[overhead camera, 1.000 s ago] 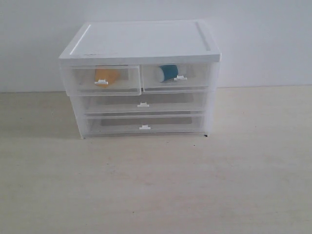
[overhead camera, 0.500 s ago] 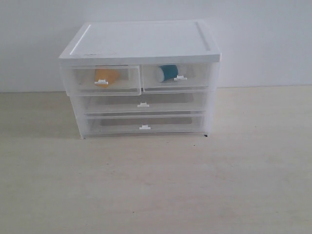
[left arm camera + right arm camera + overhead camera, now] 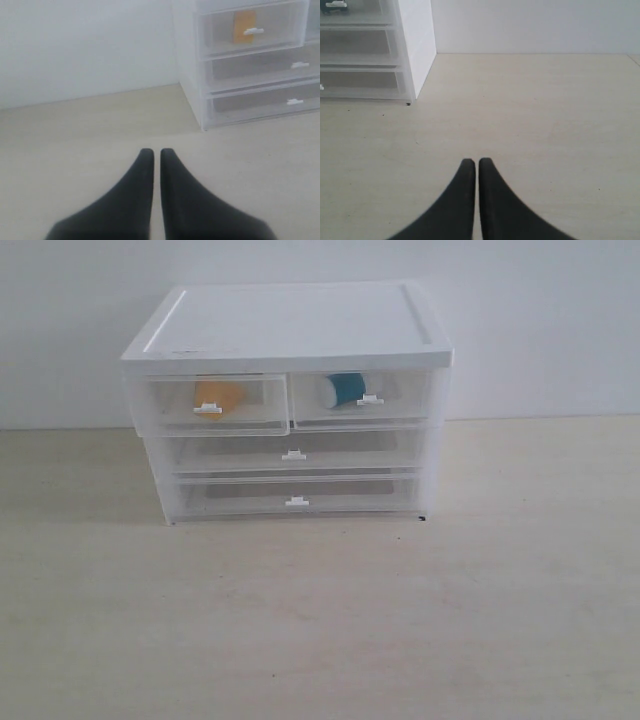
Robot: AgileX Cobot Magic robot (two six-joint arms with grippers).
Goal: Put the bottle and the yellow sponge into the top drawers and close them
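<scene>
Black fingers are pressing together on your left tool [image 3: 156, 152], and it is gripping nothing. It is hanging low over bare tabletop [image 3: 90, 135], clear of the work. Your right tool [image 3: 477, 162] is doing the same on its own side, pinched narrow and carrying nothing. Both are sitting back from the cabinet [image 3: 290, 330], likely because their loads are already delivered.

Looking outward, the yellow sponge [image 3: 216, 394] is lying inside the left one of the top drawers [image 3: 262, 416], ahead of the left tool and well apart from it. The bottle [image 3: 345, 390] is lying on its side in the right one, well apart from the right tool. Both drawer fronts are looking pushed in, though the left one is seeming a shade proud. You are probably finishing, so be checking that seam.
</scene>
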